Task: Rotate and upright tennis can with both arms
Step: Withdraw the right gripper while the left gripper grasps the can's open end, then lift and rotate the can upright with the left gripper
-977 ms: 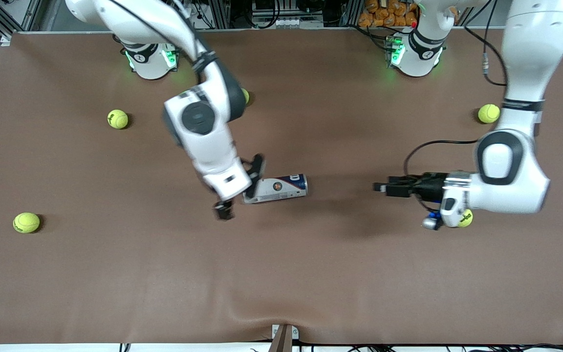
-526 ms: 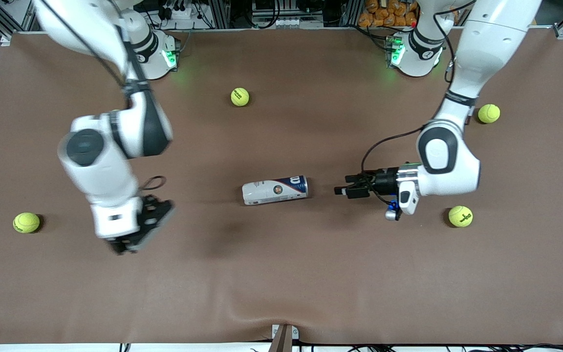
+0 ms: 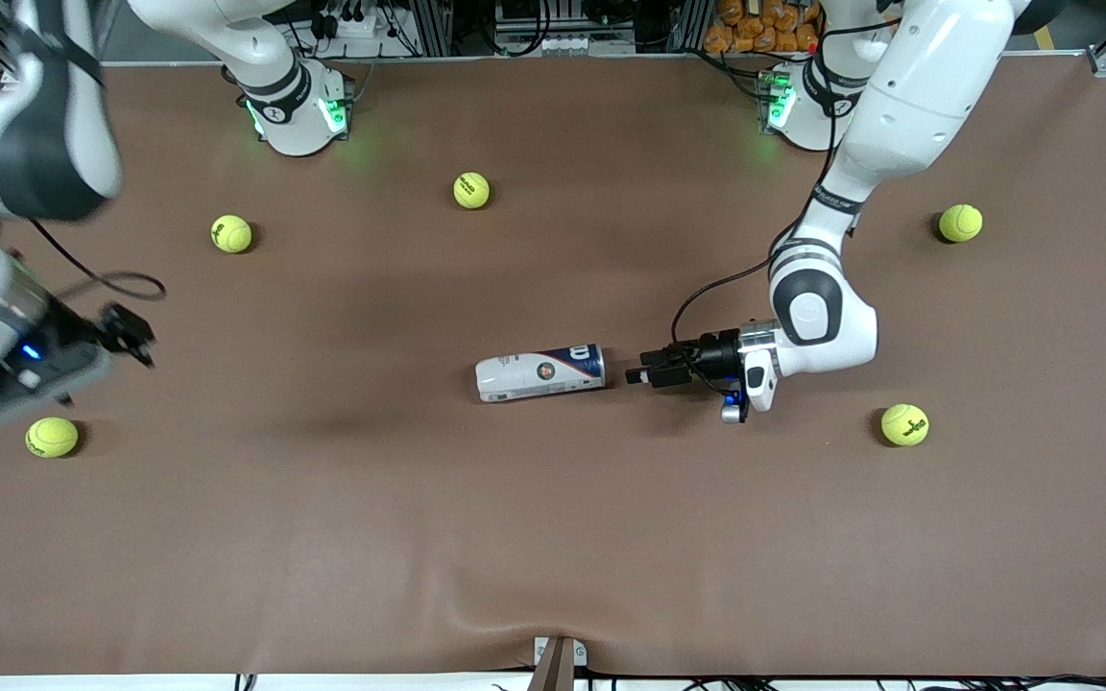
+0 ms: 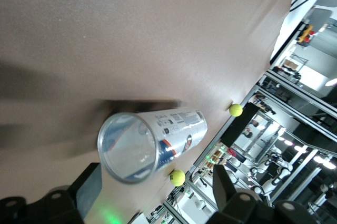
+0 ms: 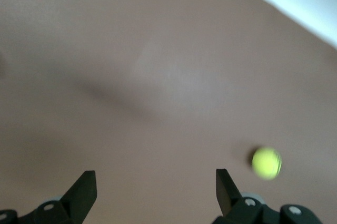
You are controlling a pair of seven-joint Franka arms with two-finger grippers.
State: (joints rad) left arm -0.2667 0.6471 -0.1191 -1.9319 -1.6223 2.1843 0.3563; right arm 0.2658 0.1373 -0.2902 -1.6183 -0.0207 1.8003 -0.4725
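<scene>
1. The tennis can (image 3: 540, 372) lies on its side near the middle of the table (image 3: 553, 537), its long axis running between the 2 arms' ends, open silver-rimmed mouth toward the left arm's end; it is not yet upright
2. The left gripper (image 3: 637, 374) sits low at the table just beside that open mouth, not touching it. In the left wrist view the can (image 4: 150, 142) shows mouth-on between 2 widely parted fingers (image 4: 226, 184), so this claw is open and holds nothing
3. The right gripper (image 3: 129, 331) hangs over the table's edge at the right arm's end, well apart from the can and above a tennis ball (image 3: 52, 437). Its fingers (image 5: 84, 190) are spread with only bare table between them; this arm is swinging away from the can
4. Farther from the front camera lie 4 more balls, none near the can
5. Judged step: the left arm's approach to the can's open end, before any grip. The next move calls for closing on the rim end squarely, since a smooth cylinder may roll or skid away if nudged off-centre
6. Hard to make out: the right arm is blurred and partly cut off at the frame edge, and the can's closed end is hidden in the left wrist view
</scene>
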